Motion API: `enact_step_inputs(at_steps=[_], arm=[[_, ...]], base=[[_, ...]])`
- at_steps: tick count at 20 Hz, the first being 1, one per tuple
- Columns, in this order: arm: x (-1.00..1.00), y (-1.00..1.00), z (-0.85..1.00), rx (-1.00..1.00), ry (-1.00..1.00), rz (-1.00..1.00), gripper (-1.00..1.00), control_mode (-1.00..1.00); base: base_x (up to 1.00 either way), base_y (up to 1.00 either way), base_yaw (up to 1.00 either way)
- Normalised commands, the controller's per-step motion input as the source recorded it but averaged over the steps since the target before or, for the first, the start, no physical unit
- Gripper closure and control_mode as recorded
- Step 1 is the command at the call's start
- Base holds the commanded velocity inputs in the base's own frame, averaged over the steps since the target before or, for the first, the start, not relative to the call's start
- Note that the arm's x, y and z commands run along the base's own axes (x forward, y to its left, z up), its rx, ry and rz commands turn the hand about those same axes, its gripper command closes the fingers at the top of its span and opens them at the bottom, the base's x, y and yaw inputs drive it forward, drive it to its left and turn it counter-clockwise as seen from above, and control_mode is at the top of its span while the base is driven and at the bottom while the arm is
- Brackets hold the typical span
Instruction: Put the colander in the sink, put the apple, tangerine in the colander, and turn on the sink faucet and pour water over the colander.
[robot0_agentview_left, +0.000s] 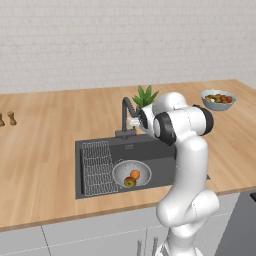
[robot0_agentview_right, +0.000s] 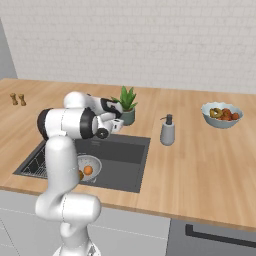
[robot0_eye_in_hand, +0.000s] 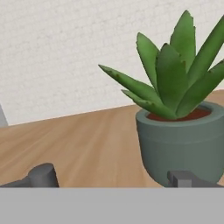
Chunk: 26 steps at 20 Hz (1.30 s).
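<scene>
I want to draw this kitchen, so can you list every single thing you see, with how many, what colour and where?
sink: 1, dark grey, set in the wooden counter
wire rack: 1, silver, left side of sink
colander: 1, pale grey, in sink
apple: 1, yellow-green and red, in colander
tangerine: 1, orange, in colander
faucet: 1, dark grey, behind sink
plant: 1, green, grey-green pot, behind sink
soap dispenser: 1, grey, right of sink
fruit bowl: 1, blue-grey, far right
shakers: 2, brown, far left
tool: 1, open, near faucet
</scene>
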Motion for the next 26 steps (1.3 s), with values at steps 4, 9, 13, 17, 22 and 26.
enact_step_inputs(at_steps=[4,9,13,17,22,26], arm=[[0.03,-0.75,0.00,0.00,0.00,0.00,-1.00,-1.00],[0.06,-0.84,0.00,0.02,0.00,0.00,-1.00,-1.00],[0.04,-0.79,0.00,0.01,0.00,0.00,-1.00,-1.00],[0.00,-0.66,-0.03,0.00,0.00,0.00,-1.00,-1.00],[0.00,-0.54,-0.07,0.00,0.00,0.00,-1.00,-1.00],[0.00,-0.35,-0.05,0.00,0.00,0.00,-1.00,-1.00]], base=[[0.00,0.00,0.00],[0.00,0.00,0.00],[0.00,0.00,0.00],[0.00,0.00,0.00],[0.00,0.00,0.00],[0.00,0.00,0.00]])
